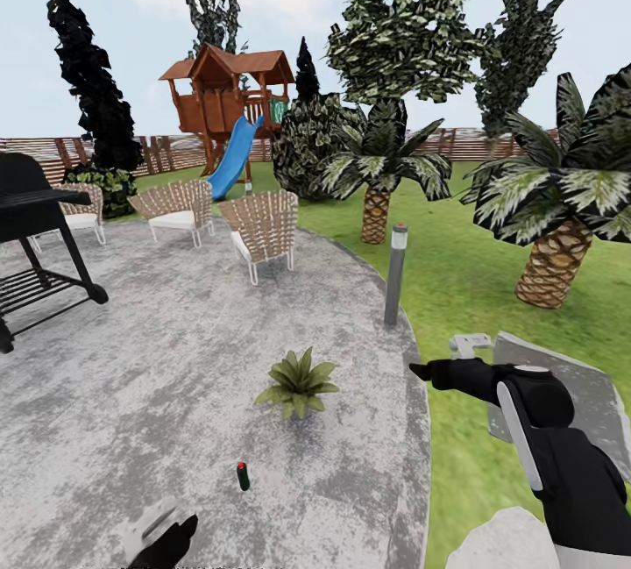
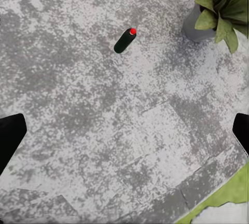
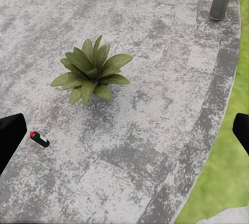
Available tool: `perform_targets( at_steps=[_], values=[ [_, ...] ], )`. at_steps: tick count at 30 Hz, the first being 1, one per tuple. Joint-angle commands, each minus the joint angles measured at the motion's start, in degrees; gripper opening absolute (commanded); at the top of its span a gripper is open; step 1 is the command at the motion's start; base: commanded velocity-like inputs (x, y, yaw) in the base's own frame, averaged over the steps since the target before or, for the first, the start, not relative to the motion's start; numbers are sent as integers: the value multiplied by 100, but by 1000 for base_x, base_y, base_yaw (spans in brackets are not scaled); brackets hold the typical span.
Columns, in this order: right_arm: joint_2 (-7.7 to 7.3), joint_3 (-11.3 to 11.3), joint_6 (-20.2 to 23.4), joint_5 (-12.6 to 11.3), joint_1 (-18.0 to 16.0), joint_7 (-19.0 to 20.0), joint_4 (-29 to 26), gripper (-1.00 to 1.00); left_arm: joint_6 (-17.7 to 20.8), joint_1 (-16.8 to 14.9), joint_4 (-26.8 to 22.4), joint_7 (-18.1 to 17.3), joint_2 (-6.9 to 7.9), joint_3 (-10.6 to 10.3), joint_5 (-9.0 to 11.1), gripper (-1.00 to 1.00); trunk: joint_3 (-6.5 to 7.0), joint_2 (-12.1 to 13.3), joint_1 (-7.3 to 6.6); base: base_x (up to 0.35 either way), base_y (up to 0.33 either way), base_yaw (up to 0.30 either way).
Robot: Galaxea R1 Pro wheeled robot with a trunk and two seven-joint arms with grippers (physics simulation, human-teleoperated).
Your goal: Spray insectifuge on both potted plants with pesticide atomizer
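Observation:
The pesticide atomizer (image 1: 243, 475), a small dark green bottle with a red tip, stands on the grey stone patio (image 1: 158, 376) of the garden. It also appears in the left wrist view (image 2: 125, 40) and the right wrist view (image 3: 39, 139). One potted plant (image 1: 298, 383), a low rosette of green leaves, sits just beyond it (image 2: 220, 3) (image 3: 92, 71). My left gripper (image 1: 162, 538) hangs open above the paving, short of the bottle, its fingers (image 2: 10, 138) far apart. My right gripper (image 1: 425, 369) is open over the patio's right edge, beside the plant.
A tall grey post (image 1: 395, 275) stands at the patio rim. A black grill (image 1: 35, 236) is at the left, wicker chairs (image 1: 261, 231) at the back. Palms (image 1: 552, 227) grow on the lawn to the right, a playhouse with a blue slide (image 1: 230, 109) behind.

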Motion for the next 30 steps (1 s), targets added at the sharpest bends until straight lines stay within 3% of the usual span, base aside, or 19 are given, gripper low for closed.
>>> perform_targets(
  at_steps=[1, 5, 13, 16, 19, 25, 30],
  values=[
    [-2, -5, 23, 12, -2, 25, -5, 100, 25, 3, -64, 40, -8, 2, 55, 100, -5, -3, 0, 0, -347, 296],
    [-2, -4, 23, 13, -2, 25, -4, 100, -60, 149, -439, 55, -38, -12, 47, 100, -5, -3, 0, 0, -347, 296],
    [1, -4, 23, 18, -2, 25, -5, 100, -329, 238, -589, 56, -43, -14, 53, 100, -5, -3, 0, 12, -346, 296],
    [-2, 203, 23, 39, -2, 25, -1, 100, -355, 244, -588, 45, -37, -14, 54, 100, -5, -3, 0, 187, -288, 296],
    [-2, 268, 23, 45, -3, 25, 3, 100, -350, 245, -570, 42, -30, -30, 54, 100, -5, -3, 0, 243, -251, 296],
    [-2, 285, 23, 47, -3, 25, 2, 100, -358, 245, -550, 71, -1, -289, 41, 100, -5, -3, 0, 261, -235, 296],
    [-8, 286, 23, 47, -3, 25, 3, 100, -359, 245, -529, 70, 6, -330, 50, 100, -5, -3, 0, 280, -218, 296]
  ],
)
